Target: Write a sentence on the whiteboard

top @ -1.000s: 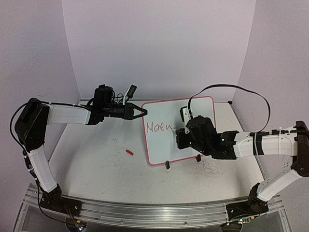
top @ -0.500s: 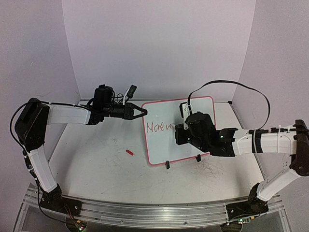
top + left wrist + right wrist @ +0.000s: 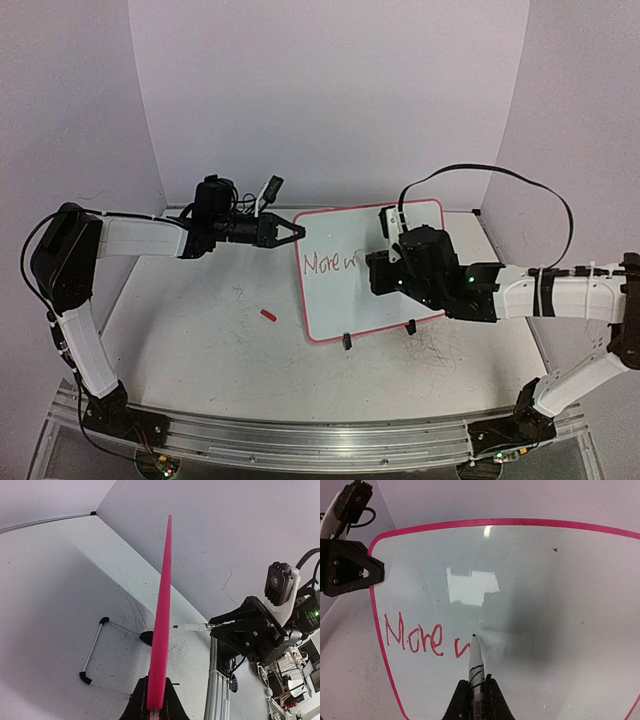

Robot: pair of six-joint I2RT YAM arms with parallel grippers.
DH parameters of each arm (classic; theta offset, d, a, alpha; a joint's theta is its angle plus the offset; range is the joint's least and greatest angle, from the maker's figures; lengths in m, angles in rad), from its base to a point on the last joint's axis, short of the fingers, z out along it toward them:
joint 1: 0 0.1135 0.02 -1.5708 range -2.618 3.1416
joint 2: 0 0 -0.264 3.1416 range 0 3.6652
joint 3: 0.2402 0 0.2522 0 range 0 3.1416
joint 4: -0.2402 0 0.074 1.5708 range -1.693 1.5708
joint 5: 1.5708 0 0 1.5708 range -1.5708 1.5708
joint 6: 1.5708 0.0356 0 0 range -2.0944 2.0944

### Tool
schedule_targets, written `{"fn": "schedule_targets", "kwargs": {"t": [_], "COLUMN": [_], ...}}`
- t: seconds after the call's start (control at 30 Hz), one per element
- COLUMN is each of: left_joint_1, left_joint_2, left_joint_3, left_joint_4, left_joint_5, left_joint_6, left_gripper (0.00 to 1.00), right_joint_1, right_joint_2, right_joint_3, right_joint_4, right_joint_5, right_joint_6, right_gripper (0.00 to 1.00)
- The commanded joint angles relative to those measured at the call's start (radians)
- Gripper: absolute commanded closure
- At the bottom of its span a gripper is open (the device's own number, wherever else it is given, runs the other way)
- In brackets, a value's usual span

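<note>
Where the left arm reaches: the left gripper (image 3: 296, 230) sits at the far left edge of the board, its fingers (image 3: 137, 706) clenched on the pink rim (image 3: 162, 605) to steady it.
Loose piece: a small red piece (image 3: 267, 314), probably the pen's cap, lies on the table (image 3: 180, 330) left of the board and apart from it.
Board: the whiteboard (image 3: 345, 305) stands mid-table between the two arms, tilted back on two black feet (image 3: 346, 341), with its face toward the right arm.
Writing: the sentence (image 3: 414, 637) sits near the left rim and so far reads "More" plus the start of another letter. By my judgement it is early in the job.
Pen: the marker (image 3: 476, 666) has its tip slightly off the board just right of that last stroke.
Right arm: the right gripper (image 3: 476, 692) is in front of the board, fingers grasping the marker's barrel tightly.
Risk, push: too much pen pressure could rock the board back or twist it, since it is held at one edge only.
Risk, contact: if the board shifts or the tip lifts, strokes could break or wander.
Risk, smear: a low wrist moving rightward could drag across wet ink.
Risk, room: large letters may crowd the right rim.
</note>
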Motion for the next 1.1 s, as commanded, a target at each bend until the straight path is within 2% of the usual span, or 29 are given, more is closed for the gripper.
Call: {"fn": "schedule_targets", "kwargs": {"t": [0.0,0.57,0.83,1.07], "left_joint_1": [-0.002,-0.002,-0.002,-0.002], "left_joint_2": [-0.001,0.0,0.0,0.0], "left_joint_3": [-0.004,-0.004,-0.002,-0.003], "left_joint_4": [0.001,0.001,0.001,0.001], "left_joint_5": [-0.007,-0.004,-0.003,-0.006], "left_joint_6": [-0.024,-0.024,-0.024,-0.022], "left_gripper": [1.0,1.0,1.0,1.0], "right_joint_1": [-0.019,-0.025,-0.024,-0.024], "right_joint_2": [0.005,0.053,-0.051,-0.037], "right_joint_3": [0.016,0.037,-0.026,-0.049], "right_joint_4": [0.032,0.03,0.013,0.023], "right_joint_5": [-0.014,0.045,-0.033,-0.068], "right_joint_6": [0.001,-0.01,0.008,0.028], "right_gripper": [1.0,1.0,1.0,1.0]}}
